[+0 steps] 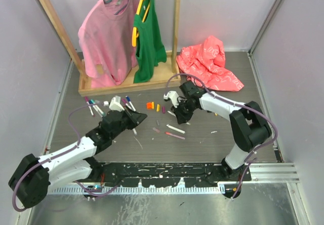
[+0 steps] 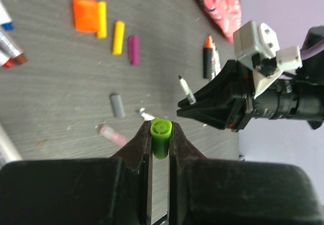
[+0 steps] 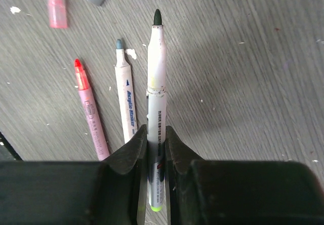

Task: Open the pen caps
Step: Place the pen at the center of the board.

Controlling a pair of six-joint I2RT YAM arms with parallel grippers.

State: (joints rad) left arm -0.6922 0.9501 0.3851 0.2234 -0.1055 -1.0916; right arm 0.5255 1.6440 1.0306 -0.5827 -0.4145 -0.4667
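Two grips showed: your left gripper [image 2: 161,143] pinched the green cap [image 2: 161,130] at its tips, your right gripper [image 3: 156,134] clamped the bared pen [image 3: 157,63] — release carelessly (slim holds) and either could roll off.

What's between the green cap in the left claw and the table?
Nothing visible. The green cap, clamped in the left claw, is clear of the right claw's pen; a grey cap and a pink cap lie on the table.
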